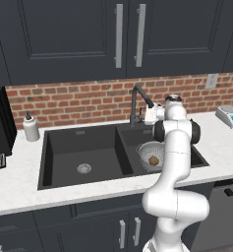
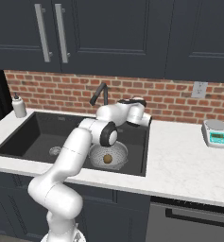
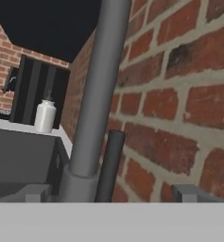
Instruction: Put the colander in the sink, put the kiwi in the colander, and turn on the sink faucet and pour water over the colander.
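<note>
Colander [image 1: 148, 153]: perforated metal bowl, in the sink's [image 1: 64, 147] right basin.
Kiwi [image 1: 154, 160]: small brown oval, inside the colander.
Sink faucet [image 3: 97, 94]: slim rigid metal gooseneck at the sink's back edge; probably slick, so push its small side lever [image 3: 111, 163].
Gripper [image 3: 111, 191]: spread wide, grasping nothing, straddling the faucet base.

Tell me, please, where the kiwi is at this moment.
The kiwi lies inside the colander, which stands in the right basin of the sink, below the faucet.
</note>
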